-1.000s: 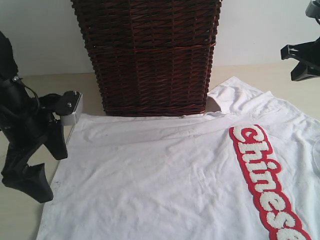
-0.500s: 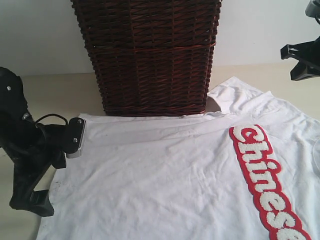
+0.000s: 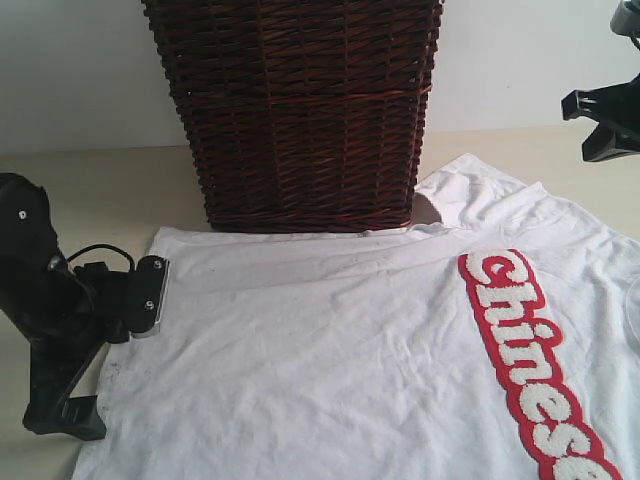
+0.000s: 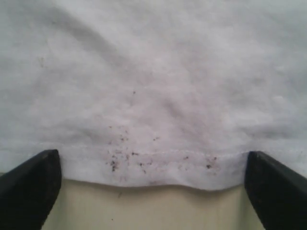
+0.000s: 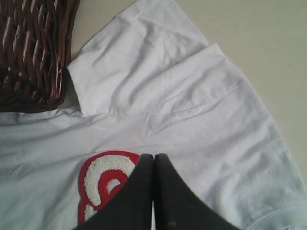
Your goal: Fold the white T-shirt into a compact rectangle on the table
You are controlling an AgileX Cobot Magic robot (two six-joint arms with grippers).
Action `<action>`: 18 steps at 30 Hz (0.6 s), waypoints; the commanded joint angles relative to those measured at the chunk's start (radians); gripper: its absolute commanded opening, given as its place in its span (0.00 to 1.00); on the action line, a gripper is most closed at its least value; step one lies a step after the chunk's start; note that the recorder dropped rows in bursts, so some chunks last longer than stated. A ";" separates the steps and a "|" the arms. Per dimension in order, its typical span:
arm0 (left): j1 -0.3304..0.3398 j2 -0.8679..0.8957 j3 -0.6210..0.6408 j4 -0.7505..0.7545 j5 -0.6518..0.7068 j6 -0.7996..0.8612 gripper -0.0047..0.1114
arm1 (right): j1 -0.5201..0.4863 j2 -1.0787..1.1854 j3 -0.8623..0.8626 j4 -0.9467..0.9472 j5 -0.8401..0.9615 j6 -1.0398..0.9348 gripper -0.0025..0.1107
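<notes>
At 8 o'clock of the exterior view the left claw point(image 4: 153, 187) is spread wide and empty, with the hem of the white T-shirt point(image 3: 350, 370) framed between its fingertips. The shirt is laid flat on the table point(image 3: 90, 180). If too little cloth is taken, the hem may be lost mid-fold. At 12 o'clock a wicker basket point(image 3: 300, 110) is set just beside the shirt's far edge, where lifted cloth could be snagged. At 2 o'clock the right claw point(image 5: 153, 163) is held clenched, empty.

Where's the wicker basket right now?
Exterior view: the wicker basket stands at the back centre of the table, just behind the white T-shirt.
</notes>
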 commanded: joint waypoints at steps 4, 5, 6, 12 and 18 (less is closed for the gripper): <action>-0.006 0.061 0.009 -0.005 -0.056 -0.009 0.95 | 0.001 -0.010 0.001 -0.007 -0.006 -0.013 0.02; -0.006 0.061 0.009 -0.011 -0.055 -0.009 0.95 | 0.001 -0.010 0.001 -0.007 -0.003 -0.013 0.02; -0.006 0.061 0.009 -0.011 -0.055 -0.009 0.95 | 0.001 -0.010 0.001 -0.007 -0.001 -0.013 0.02; -0.006 0.061 0.009 -0.012 -0.057 -0.011 0.95 | 0.001 -0.010 0.001 -0.007 0.005 -0.013 0.02; -0.006 0.061 0.009 -0.012 -0.080 -0.022 0.95 | 0.001 -0.010 0.001 -0.014 0.003 -0.013 0.02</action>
